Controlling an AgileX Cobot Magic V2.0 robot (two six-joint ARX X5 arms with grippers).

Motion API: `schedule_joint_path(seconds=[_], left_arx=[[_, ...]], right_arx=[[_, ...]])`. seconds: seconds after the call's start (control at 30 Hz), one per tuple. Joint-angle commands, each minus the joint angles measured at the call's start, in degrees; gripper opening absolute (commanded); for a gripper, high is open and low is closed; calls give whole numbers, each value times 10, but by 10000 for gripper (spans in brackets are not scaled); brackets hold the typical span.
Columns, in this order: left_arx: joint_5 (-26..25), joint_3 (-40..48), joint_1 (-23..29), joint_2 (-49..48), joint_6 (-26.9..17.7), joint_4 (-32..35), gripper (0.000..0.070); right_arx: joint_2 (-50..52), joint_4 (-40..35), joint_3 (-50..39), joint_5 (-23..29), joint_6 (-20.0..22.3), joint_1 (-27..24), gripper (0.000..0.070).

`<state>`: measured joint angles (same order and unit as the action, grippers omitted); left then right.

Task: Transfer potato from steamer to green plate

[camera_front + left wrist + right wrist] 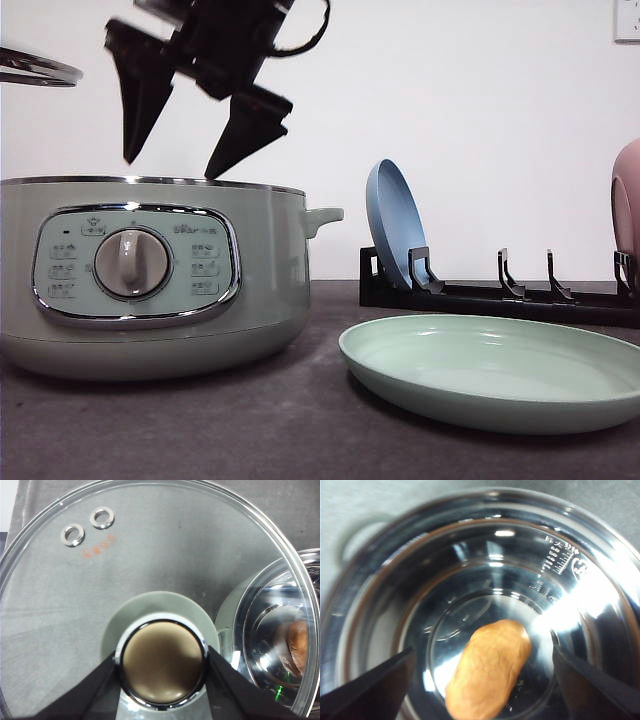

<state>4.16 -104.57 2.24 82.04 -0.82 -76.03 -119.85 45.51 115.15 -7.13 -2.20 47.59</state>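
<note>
The pale green steamer (150, 280) stands at the left of the table with its lid off. The orange-brown potato (487, 667) lies on the shiny inner bottom, seen from above in the right wrist view and through the glass as the potato (298, 647). My right gripper (170, 165) hangs open just above the pot's rim, fingers spread on either side of the potato. The glass lid (150, 570) is held aloft at the far left, its edge (35, 68) in the front view, with my left gripper (162, 680) shut on its knob. The green plate (500, 370) lies bare at the right front.
A black dish rack (500, 295) runs along the back right, holding a blue plate (395, 225) upright and a pink plate (628, 205) at the right edge. The steamer's side handle (322, 215) points toward the rack.
</note>
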Motion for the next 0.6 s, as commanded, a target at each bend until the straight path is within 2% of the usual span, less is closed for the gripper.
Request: schedule_joint_path(seconds=[0.0, 0.57], left_arx=[[1, -18, 0, 0, -4, 23, 0], [1, -18, 0, 0, -2, 23, 0]], right_arx=[[-18, -11, 19, 10, -10, 9, 560], [-80, -21, 19, 40, -45, 13, 561]])
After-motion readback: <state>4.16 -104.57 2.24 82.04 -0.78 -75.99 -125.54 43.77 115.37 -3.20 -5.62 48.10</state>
